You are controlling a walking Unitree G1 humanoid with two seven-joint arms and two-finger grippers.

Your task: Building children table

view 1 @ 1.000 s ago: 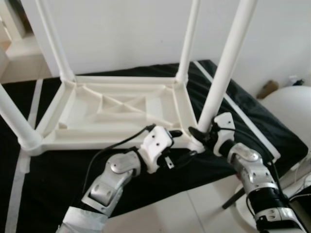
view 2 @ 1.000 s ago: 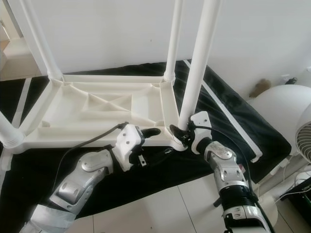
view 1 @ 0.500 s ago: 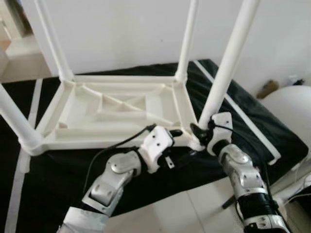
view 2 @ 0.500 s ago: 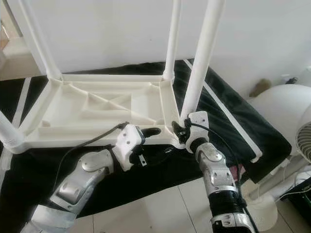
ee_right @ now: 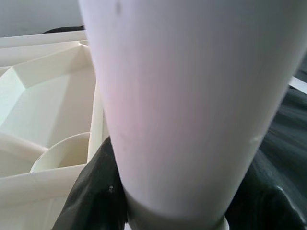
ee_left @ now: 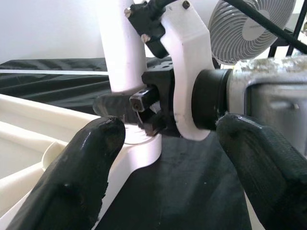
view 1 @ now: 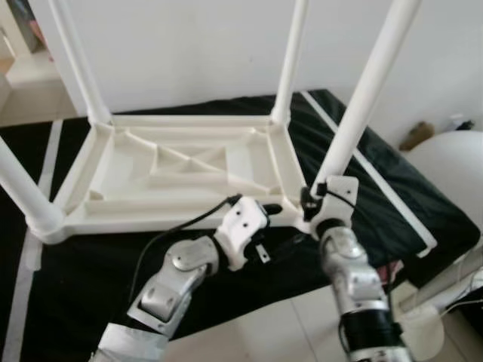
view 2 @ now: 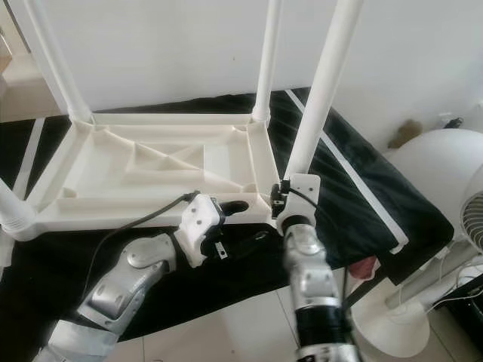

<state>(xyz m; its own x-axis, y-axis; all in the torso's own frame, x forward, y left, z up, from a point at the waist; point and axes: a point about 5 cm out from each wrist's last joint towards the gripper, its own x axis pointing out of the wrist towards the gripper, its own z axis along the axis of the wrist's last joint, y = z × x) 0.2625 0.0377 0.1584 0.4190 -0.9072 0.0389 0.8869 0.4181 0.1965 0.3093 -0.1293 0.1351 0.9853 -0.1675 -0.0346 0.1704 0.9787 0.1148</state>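
The left gripper (view 1: 273, 223) lies nearest the camera, at the near right corner of the upturned white table top (view 1: 181, 170). Its 2 black fingers (ee_left: 91, 167) are spread apart with nothing between them; 1 rests at the table's near edge, the other hangs over the black cloth (view 1: 83, 271). A black cable (view 1: 181, 226) runs from the wrist housing back along the silver arm.

Just beside it, the right gripper (view 2: 281, 202) meets the base of the near right leg (view 1: 366, 94) where that leg enters its corner socket. In the right wrist view the white tube sits between 2 dark pads (ee_right: 88, 191), which press against it on both sides, so this gripper is clasped around the leg. The fingertips are hidden behind the white wrist housing in the head views.

The table top lies underside up on the black cloth, its ribs and diagonal braces showing. 4 legs stand in the corner sockets; 3 are cut off by the upper frame edge. The near left leg (view 1: 23, 188) is cropped at the left edge. The far left leg (view 1: 75, 60) and far right leg (view 1: 290, 56) rise before a white wall (view 1: 189, 45).

A white fan (view 2: 474, 219) stands at the right, partly out of frame. A small brown object (view 1: 416, 136) by the wall is too blurred to identify
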